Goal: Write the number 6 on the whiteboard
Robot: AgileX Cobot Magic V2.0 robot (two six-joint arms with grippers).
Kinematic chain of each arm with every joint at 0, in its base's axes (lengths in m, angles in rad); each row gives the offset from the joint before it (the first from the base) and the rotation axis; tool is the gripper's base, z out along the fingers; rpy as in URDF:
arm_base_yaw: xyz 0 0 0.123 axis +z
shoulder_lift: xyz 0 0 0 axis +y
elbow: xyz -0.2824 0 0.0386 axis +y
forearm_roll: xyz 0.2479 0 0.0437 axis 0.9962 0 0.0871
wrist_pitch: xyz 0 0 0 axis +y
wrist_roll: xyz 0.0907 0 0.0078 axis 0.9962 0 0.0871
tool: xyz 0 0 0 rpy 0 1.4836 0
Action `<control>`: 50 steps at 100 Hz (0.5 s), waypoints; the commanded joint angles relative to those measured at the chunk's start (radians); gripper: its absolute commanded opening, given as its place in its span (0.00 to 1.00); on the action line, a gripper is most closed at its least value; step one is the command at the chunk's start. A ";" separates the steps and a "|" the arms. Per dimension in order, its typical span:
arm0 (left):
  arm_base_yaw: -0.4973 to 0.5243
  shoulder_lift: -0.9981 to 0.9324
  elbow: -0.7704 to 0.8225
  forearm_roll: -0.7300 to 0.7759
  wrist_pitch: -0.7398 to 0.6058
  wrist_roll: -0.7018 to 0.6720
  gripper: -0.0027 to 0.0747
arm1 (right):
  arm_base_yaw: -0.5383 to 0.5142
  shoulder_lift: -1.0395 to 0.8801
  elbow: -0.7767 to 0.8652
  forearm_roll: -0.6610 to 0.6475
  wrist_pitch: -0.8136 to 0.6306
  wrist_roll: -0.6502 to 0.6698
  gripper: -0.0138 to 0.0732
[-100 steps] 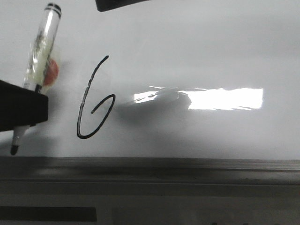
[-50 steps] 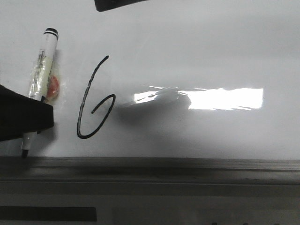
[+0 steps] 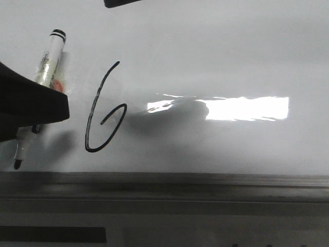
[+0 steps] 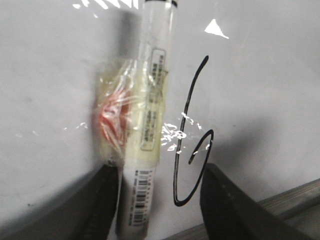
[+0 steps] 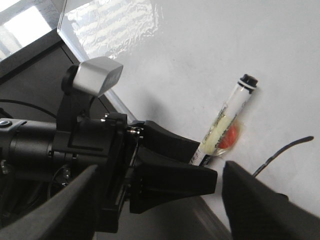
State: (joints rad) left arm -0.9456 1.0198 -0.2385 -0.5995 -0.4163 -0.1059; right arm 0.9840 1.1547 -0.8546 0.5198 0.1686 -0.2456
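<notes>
The number 6 (image 3: 88, 126) is drawn in thin black line on the whiteboard (image 3: 231, 51), left of the bright light reflection. It also shows in the left wrist view (image 4: 183, 111). A clear-bodied marker (image 3: 50, 62) with a black cap and a red-and-yellow taped patch lies slanted on the board left of the 6. My left gripper (image 4: 160, 210) is open; the marker (image 4: 150, 110) sits between its fingers, close to one finger (image 4: 100, 205). The other finger stands well apart, beside the 6's loop. My right gripper (image 5: 157, 210) is open and empty, over the board at its far edge.
A grey metal edge rail (image 3: 180, 180) runs along the board's near edge. A dark shape (image 3: 128, 4) juts in at the far edge. The left arm and its silver camera (image 5: 97, 75) fill the space in front of the right gripper.
The marker dropped from a raised tilt to lie lower on the board. The left gripper's black finger moved up and to the right over the marker's lower half. The 6 is unchanged.
</notes>
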 commanded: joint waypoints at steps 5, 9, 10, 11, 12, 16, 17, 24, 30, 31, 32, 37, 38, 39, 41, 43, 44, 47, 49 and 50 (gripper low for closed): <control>-0.002 -0.023 -0.026 -0.006 -0.063 0.004 0.53 | -0.001 -0.020 -0.033 0.000 -0.075 -0.010 0.67; -0.002 -0.035 -0.026 -0.006 -0.063 0.012 0.53 | -0.001 -0.020 -0.033 0.000 -0.075 -0.010 0.67; -0.002 -0.037 -0.026 -0.006 -0.063 0.012 0.53 | -0.001 -0.020 -0.033 0.000 -0.075 -0.010 0.67; -0.002 -0.040 -0.026 -0.006 -0.063 0.015 0.53 | -0.001 -0.022 -0.033 0.000 -0.075 -0.010 0.67; -0.002 -0.045 -0.026 -0.006 -0.063 0.020 0.53 | -0.001 -0.022 -0.033 0.000 -0.075 -0.010 0.67; -0.002 -0.064 -0.024 -0.006 -0.063 0.040 0.53 | -0.001 -0.027 -0.033 0.000 -0.075 -0.010 0.67; -0.002 -0.067 -0.024 -0.006 -0.063 0.043 0.53 | -0.001 -0.027 -0.033 0.000 -0.075 -0.010 0.67; -0.002 -0.101 -0.022 -0.006 -0.063 0.057 0.53 | -0.001 -0.040 -0.033 0.000 -0.075 -0.010 0.65; -0.002 -0.134 -0.020 -0.006 -0.063 0.057 0.53 | -0.001 -0.052 -0.033 0.000 -0.075 -0.010 0.60; -0.002 -0.138 -0.018 -0.006 -0.063 0.059 0.53 | -0.001 -0.055 -0.033 0.000 -0.075 -0.010 0.59; -0.002 -0.141 -0.018 -0.006 -0.063 0.060 0.53 | -0.001 -0.058 -0.031 0.000 -0.075 -0.010 0.58; -0.002 -0.172 -0.018 -0.006 -0.058 0.078 0.53 | -0.001 -0.069 -0.030 0.000 -0.075 -0.010 0.47; -0.002 -0.176 -0.018 -0.006 -0.058 0.082 0.53 | -0.001 -0.069 -0.029 0.000 -0.075 -0.010 0.46; -0.002 -0.180 -0.018 -0.006 -0.058 0.083 0.53 | -0.001 -0.073 -0.027 0.000 -0.075 -0.010 0.44; -0.002 -0.192 -0.018 -0.006 -0.058 0.086 0.53 | -0.001 -0.077 -0.027 0.000 -0.073 -0.010 0.38; -0.002 -0.204 -0.018 -0.006 -0.056 0.091 0.53 | -0.001 -0.082 -0.025 0.000 -0.073 -0.010 0.33; -0.002 -0.212 -0.018 -0.006 -0.056 0.094 0.53 | -0.001 -0.084 -0.025 0.000 -0.073 -0.010 0.29; -0.002 -0.228 -0.018 -0.006 -0.056 0.106 0.52 | -0.001 -0.093 -0.023 0.000 -0.073 -0.010 0.21; -0.002 -0.240 -0.018 -0.006 -0.056 0.117 0.52 | -0.001 -0.099 -0.018 -0.002 -0.073 -0.010 0.15; -0.002 -0.245 -0.018 -0.008 -0.056 0.121 0.52 | -0.001 -0.101 -0.018 -0.003 -0.073 -0.010 0.13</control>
State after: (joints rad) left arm -0.9456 0.8209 -0.2322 -0.6147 -0.4108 -0.0199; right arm 0.9840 1.0968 -0.8527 0.5198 0.1676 -0.2456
